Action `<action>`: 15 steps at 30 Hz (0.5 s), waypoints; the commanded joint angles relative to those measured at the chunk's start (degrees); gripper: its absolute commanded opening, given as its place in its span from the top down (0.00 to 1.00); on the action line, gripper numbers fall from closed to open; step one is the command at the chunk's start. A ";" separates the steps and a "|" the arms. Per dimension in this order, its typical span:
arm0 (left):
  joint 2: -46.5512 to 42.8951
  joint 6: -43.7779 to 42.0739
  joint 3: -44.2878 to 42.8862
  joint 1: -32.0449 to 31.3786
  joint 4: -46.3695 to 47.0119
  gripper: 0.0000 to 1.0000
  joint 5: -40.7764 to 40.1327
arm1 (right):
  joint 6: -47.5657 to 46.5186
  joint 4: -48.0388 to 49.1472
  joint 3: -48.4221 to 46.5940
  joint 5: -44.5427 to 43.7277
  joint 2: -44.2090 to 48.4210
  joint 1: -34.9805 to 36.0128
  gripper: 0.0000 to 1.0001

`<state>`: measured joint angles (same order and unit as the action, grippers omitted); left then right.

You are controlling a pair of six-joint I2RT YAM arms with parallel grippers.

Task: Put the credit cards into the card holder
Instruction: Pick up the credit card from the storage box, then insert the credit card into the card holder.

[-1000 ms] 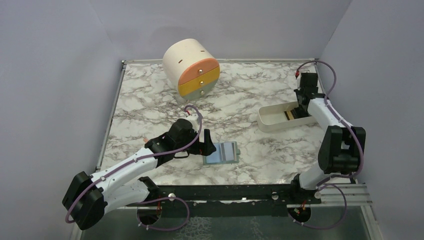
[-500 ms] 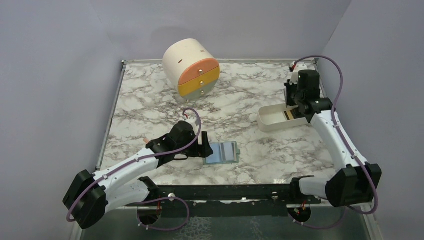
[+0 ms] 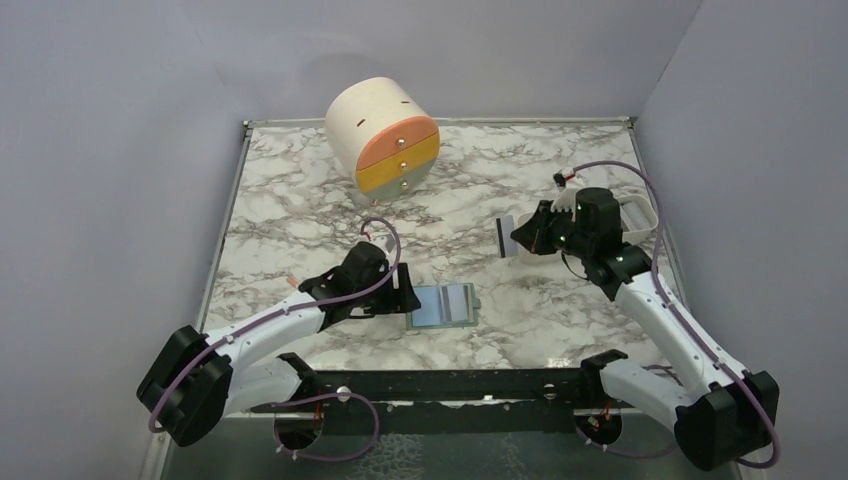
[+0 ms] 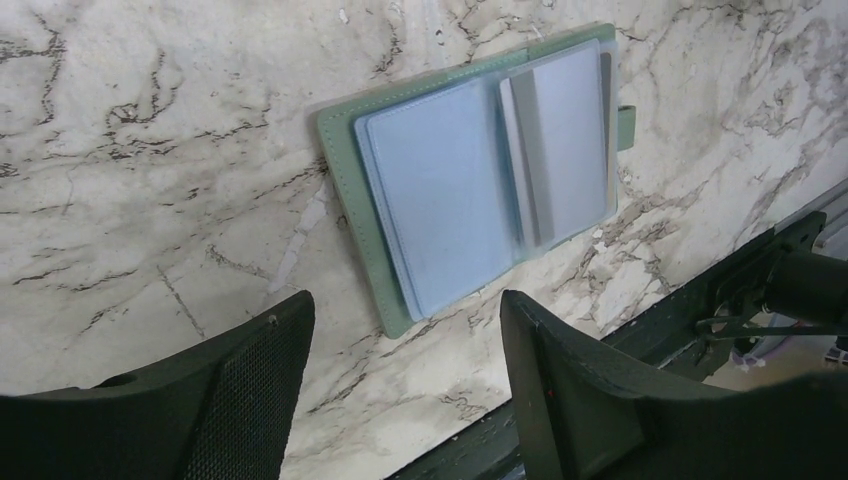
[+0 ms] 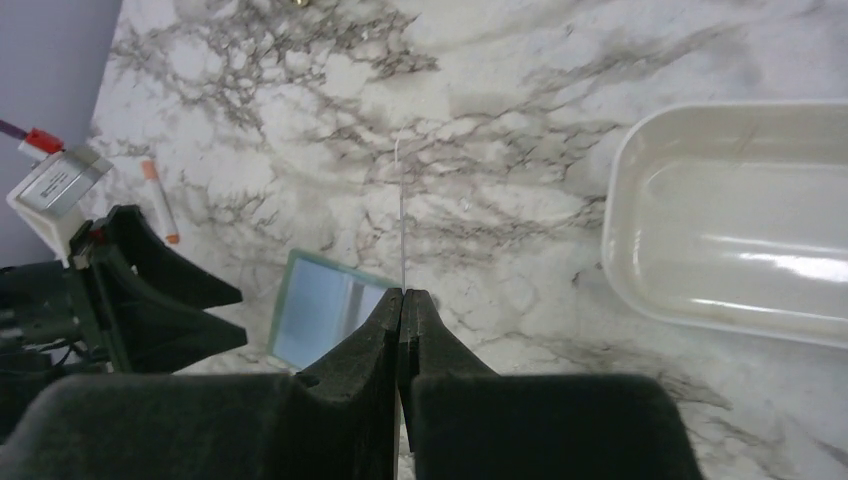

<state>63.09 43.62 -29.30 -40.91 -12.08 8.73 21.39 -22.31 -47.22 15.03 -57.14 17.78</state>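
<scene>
Card holder [image 3: 447,305]: lay open and flat on the worktop [image 3: 300,210], lining up, near the front edge, on the left arm's side of the middle.
Card holder, left wrist view: green cover framed two pale blue-grey pockets. A grey strip ran beside the fold in one pocket; could not tell whether it was a card. A small green tab [image 4: 625,128] stuck out from the right-hand edge.
Left jaws: spread wide with nothing gripped, low over the worktop just beside the card holder. One corner of the holder showed in the gap between them. No contact visible.
Right jaws: pressed together, pinching a credit card [image 5: 401,200] by one end.
Credit card: pale grey, seen edge-on from the right wrist, sticking straight out past the fingertips. Held in the air above the worktop, between the tray [image 5: 740,210] and the card holder, well apart from the holder.
Tray: long, white, rounded corners, at the right side of the worktop, partly hidden behind the right arm from above.
Drawer drum [image 3: 385,135]: cream cylinder with orange, yellow and grey drawer fronts, at the rear, well apart from both arms.
Small orange-tipped stick [image 5: 160,200]: lay on the worktop beside the left arm.
</scene>
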 commanded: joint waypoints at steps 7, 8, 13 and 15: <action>1.86 2.50 3.14 3.64 4.85 0.40 3.27 | 20.23 18.01 11.59 9.73 -5.41 9.34 0.99; 1.93 2.52 3.46 3.79 5.35 0.41 3.38 | 21.09 19.14 12.22 8.82 -6.12 11.03 0.99; 2.83 2.34 4.27 4.38 7.19 0.48 4.01 | 24.32 22.18 13.42 3.19 -10.21 18.34 0.99; 3.42 2.56 4.78 4.43 8.33 0.50 4.58 | 25.24 23.58 13.90 1.81 -12.22 19.65 0.99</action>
<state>65.47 45.74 -25.32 -36.82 -7.64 11.05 42.50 -4.95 -34.09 21.06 -66.65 34.81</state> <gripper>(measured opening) 0.527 0.017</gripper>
